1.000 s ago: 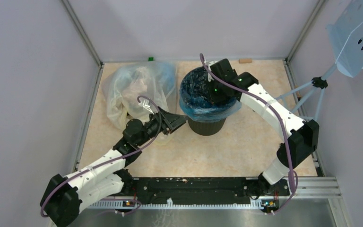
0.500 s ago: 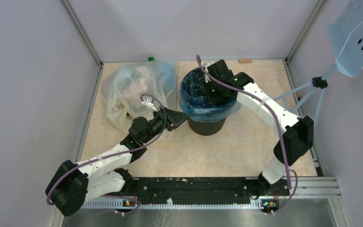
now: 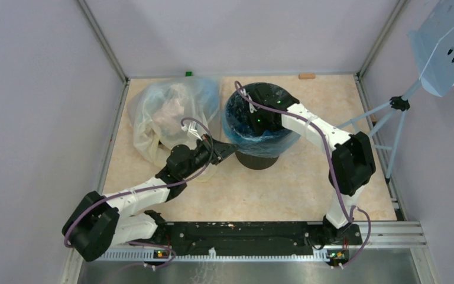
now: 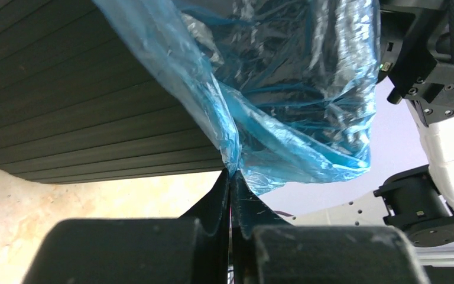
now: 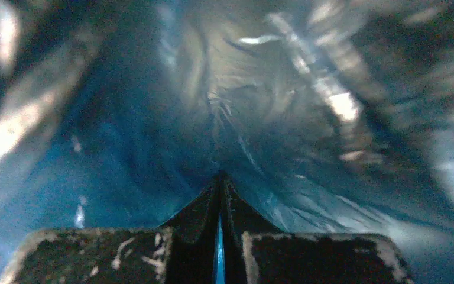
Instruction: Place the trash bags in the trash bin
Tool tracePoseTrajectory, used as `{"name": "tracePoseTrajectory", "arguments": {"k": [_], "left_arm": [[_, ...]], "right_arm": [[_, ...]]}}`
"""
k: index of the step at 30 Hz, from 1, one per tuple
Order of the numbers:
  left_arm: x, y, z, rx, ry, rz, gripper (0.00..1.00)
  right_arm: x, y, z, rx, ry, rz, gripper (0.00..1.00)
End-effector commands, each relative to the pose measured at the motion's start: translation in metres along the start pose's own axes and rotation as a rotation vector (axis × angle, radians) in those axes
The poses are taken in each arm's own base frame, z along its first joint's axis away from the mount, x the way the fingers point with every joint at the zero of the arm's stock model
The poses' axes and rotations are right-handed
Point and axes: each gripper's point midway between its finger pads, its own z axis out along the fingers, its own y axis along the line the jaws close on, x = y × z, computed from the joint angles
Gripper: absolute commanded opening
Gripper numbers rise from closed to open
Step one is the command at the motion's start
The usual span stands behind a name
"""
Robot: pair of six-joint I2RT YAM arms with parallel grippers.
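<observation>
Glossy wrinkled blue bag [image 3: 261, 141] draped over ribbed black bin [image 3: 259, 159]; apparently lines interior.

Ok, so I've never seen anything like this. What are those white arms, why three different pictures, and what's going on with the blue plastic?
Those are two robot arms bolted to the near edge of a table, each ending in a two-finger gripper. The wide picture comes from a fixed camera above and behind them. The other two come from small cameras on each wrist, looking along the fingers. On the table stand a ribbed black bin and, beside it, a big clear bag. A thin blue trash bag lines the bin, its edge folded over the rim. The left gripper is shut on that outer edge, just outside the bin. The right gripper reaches down inside the bin, shut too, and appears to pinch the film there.
</observation>
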Motion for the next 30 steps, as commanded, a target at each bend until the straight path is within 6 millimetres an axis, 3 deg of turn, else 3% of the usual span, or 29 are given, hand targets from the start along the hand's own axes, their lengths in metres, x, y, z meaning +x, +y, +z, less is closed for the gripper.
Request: {"name": "tracePoseTrajectory", "arguments": {"k": [1,12,30], "left_arm": [[0.007,0.01,-0.004,-0.001,0.012,0.04,0.0],[0.03,0.051,-0.011,-0.067,0.081,0.031,0.0],[0.035,0.053,-0.008,-0.057,0.11,0.041,0.0]], "right_arm": [[0.007,0.005,0.013,-0.005,0.021,-0.01,0.0],[0.026,0.001,0.038,0.013,0.069,0.014,0.0],[0.053,-0.002,0.071,0.015,0.128,0.019,0.0]]}}
